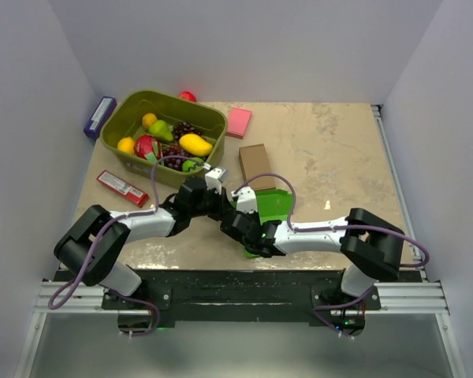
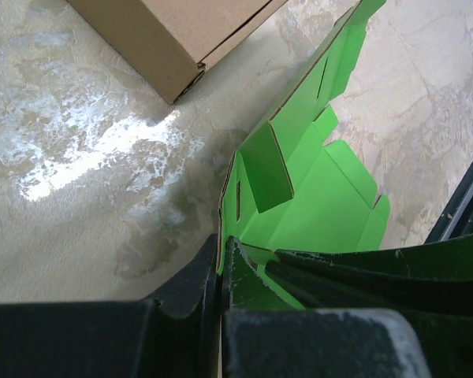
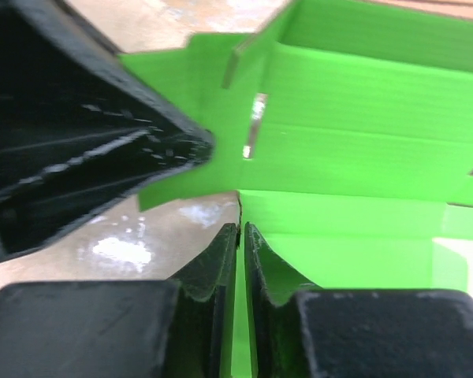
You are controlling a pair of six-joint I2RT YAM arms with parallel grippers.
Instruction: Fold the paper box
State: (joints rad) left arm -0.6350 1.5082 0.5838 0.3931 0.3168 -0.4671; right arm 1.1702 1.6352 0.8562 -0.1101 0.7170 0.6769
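Note:
The paper box (image 1: pixel 272 203) is bright green card, partly folded with walls and flaps raised, lying on the table's near middle. My left gripper (image 1: pixel 219 198) is at its left side. In the left wrist view it (image 2: pixel 221 248) is shut on the edge of a standing wall of the paper box (image 2: pixel 315 181). My right gripper (image 1: pixel 240 224) is at the box's near-left corner. In the right wrist view it (image 3: pixel 240 230) is shut on a thin edge of the paper box (image 3: pixel 355 134). The two grippers are close together.
A brown cardboard box (image 1: pixel 257 165) stands just behind the green card and shows in the left wrist view (image 2: pixel 173 39). A pink pad (image 1: pixel 238 122), an olive bin (image 1: pixel 118 118) of toy fruit, a red bar (image 1: pixel 121 187) and a purple box (image 1: pixel 99 116) lie at the back left.

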